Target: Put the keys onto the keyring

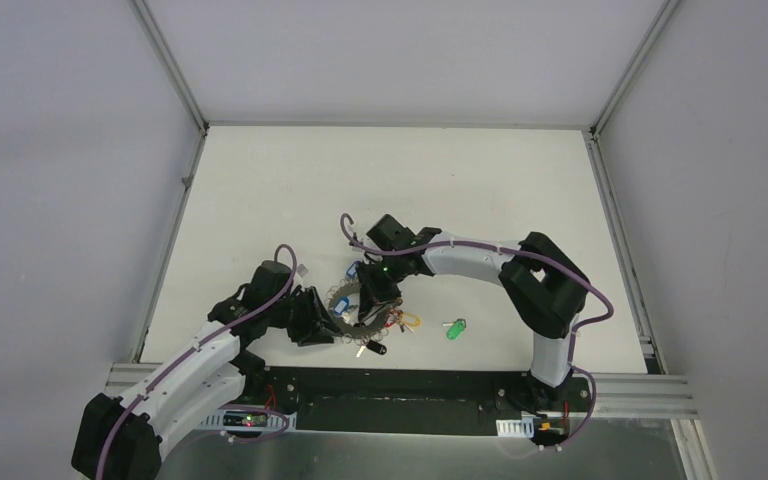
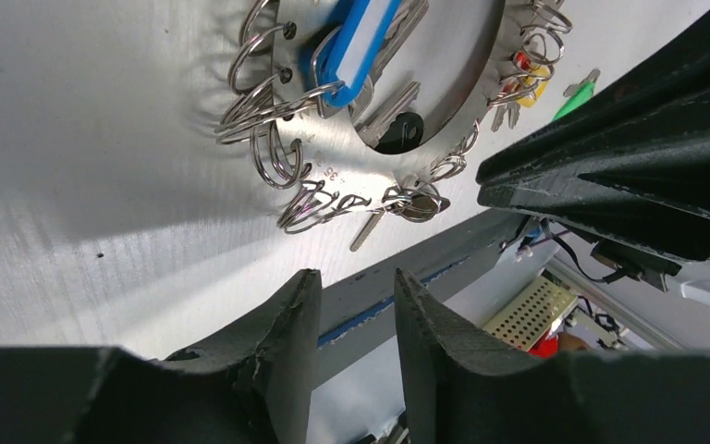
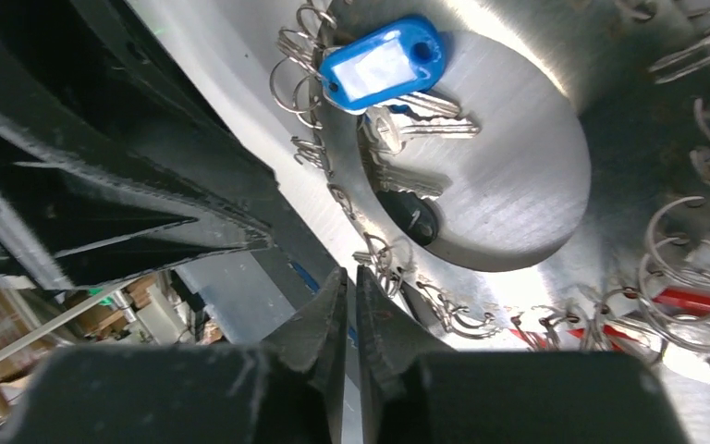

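Observation:
The keyring (image 1: 345, 312) is a flat silvery ring hung with several small split rings, lying near the table's front edge. It also shows in the left wrist view (image 2: 333, 171) and the right wrist view (image 3: 633, 162). The blue-tagged key (image 1: 351, 272) lies across its left rim, its blades inside the hole (image 2: 356, 42) (image 3: 384, 63). The green-tagged key (image 1: 455, 328) lies loose to the right of the ring (image 2: 575, 97). My left gripper (image 1: 325, 322) (image 2: 356, 287) is open and empty just left of the ring. My right gripper (image 1: 375, 290) (image 3: 351, 276) is shut above the ring with nothing seen between its jaws.
Red-tagged keys (image 3: 693, 301), a yellow-tagged one (image 1: 410, 320) and a black-headed key (image 1: 375, 348) hang on the ring's near side. The table's front edge and metal rail (image 1: 410, 380) run just in front of the ring. White walls enclose the table.

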{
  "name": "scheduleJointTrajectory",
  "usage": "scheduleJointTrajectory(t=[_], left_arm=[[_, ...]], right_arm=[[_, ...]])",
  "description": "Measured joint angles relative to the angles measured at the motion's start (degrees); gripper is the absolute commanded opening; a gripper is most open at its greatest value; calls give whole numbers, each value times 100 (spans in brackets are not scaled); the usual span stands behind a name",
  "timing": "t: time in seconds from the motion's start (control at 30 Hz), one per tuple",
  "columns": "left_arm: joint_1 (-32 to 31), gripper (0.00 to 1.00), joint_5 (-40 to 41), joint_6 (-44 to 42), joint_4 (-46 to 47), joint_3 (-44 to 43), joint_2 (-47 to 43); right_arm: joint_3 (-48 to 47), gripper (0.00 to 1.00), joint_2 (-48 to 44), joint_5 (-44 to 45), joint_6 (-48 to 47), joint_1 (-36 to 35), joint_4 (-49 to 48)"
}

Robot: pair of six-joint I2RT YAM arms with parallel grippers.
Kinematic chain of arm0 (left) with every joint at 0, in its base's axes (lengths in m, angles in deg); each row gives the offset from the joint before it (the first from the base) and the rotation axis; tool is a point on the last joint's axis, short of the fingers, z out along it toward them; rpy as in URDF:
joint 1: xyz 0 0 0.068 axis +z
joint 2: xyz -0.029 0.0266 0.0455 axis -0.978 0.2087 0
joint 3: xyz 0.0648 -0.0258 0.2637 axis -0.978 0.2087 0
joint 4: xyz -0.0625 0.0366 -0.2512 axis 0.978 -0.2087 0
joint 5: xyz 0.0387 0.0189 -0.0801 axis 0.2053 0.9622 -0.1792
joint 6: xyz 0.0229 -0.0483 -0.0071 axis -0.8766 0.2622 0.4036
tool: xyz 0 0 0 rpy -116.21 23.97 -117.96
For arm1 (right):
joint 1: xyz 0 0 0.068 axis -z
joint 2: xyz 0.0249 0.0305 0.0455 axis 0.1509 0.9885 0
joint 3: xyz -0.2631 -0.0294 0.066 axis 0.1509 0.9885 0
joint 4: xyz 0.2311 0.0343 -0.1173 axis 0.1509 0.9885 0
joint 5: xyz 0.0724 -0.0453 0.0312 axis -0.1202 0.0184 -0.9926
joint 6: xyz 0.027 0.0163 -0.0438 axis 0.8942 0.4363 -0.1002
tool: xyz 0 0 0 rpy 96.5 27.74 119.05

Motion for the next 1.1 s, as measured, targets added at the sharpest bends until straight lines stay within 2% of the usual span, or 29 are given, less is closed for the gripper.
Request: scheduleJointTrajectory(t=[0.17, 0.37, 0.57, 1.1], left_arm=[[-44, 34, -63, 271, 428, 275, -9], [-79, 30, -87, 389, 887, 332, 275], [-116, 30, -52, 385, 1117, 426, 509], [-118, 28, 52, 354, 1572, 708, 538]], right_arm=[[52, 0, 83, -260, 146, -48, -214], [13, 0, 450, -439, 212, -210, -280], [-81, 0, 798, -544, 251, -299, -254], [-326, 0, 940, -522, 205, -317, -4]])
